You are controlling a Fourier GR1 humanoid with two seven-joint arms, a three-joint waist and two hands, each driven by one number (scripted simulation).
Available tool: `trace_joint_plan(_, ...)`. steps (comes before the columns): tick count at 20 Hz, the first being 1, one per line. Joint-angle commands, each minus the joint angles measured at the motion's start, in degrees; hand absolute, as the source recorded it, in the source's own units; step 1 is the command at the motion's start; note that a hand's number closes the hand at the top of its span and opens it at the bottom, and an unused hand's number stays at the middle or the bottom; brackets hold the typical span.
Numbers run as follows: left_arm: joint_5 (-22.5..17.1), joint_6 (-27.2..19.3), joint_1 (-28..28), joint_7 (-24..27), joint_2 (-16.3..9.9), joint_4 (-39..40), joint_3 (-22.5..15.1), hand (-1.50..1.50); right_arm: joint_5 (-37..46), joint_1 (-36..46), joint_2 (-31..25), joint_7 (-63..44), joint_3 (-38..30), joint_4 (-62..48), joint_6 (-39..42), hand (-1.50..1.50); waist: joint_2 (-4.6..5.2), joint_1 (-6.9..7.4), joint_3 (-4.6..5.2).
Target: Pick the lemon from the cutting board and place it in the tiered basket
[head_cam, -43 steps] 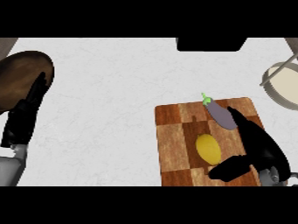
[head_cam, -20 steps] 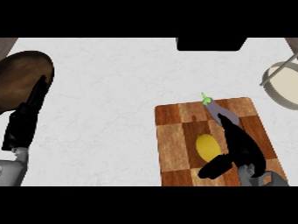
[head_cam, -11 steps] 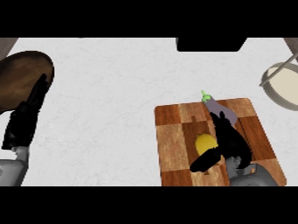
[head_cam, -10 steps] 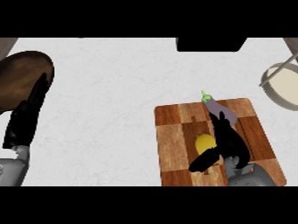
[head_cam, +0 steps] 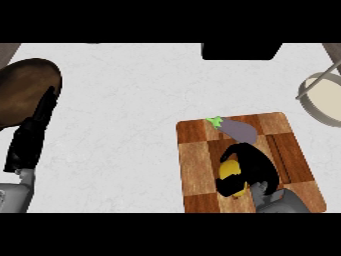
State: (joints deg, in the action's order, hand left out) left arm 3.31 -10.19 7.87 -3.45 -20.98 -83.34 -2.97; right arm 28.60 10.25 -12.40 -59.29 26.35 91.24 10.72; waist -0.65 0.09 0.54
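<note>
The yellow lemon (head_cam: 231,169) lies on the checkered wooden cutting board (head_cam: 199,160) at the lower right, mostly hidden by my right hand (head_cam: 251,165). That hand is curled over the lemon, fingers arched across its top and thumb at its near side. A purple eggplant (head_cam: 238,130) with a green stem rests on the board just beyond the hand. The tiered basket (head_cam: 331,101) shows as a round wire-rimmed tray at the right edge. My left hand (head_cam: 34,134) rests with straight fingers at the far left, over the edge of a brown pan.
A dark brown frying pan (head_cam: 14,88) sits at the far left. A black object (head_cam: 241,50) stands at the counter's back edge. White counter (head_cam: 129,115) spreads between the pan and the board.
My right hand has drawn in over the lemon and curled round it, where before its fingers stretched toward the eggplant. The left hand has not moved.
</note>
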Motion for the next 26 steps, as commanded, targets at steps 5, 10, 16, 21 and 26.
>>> trace_joint_plan(5,1.9,1.8,3.1,-0.1,0.7,2.5,2.2,0.00,1.1,-1.1,5.3,-2.1,-3.6,0.4,-1.7,1.50,0.67,-0.22,-0.53)
trace_joint_plan(10,1.4,2.2,-0.8,-0.2,0.7,-1.0,2.4,0.00,0.5,-2.5,-3.8,12.0,-1.0,7.6,5.2,1.50,0.55,-0.08,-0.54)
trace_joint_plan(16,2.4,1.0,-0.3,0.4,1.2,0.4,3.0,0.00,3.2,-4.3,-10.9,29.6,1.3,17.3,2.5,1.50,0.48,-0.71,-0.57)
trace_joint_plan(21,1.6,1.4,1.2,0.4,1.8,2.0,3.7,0.00,2.8,-4.6,-9.7,31.6,-7.4,26.8,-5.6,1.50,0.43,-1.54,-0.54)
trace_joint_plan(26,2.4,1.7,1.9,-4.3,1.6,-1.5,2.7,0.00,-1.5,-2.3,-11.8,31.9,-18.8,32.8,-6.3,1.50,0.44,-0.62,-0.58)
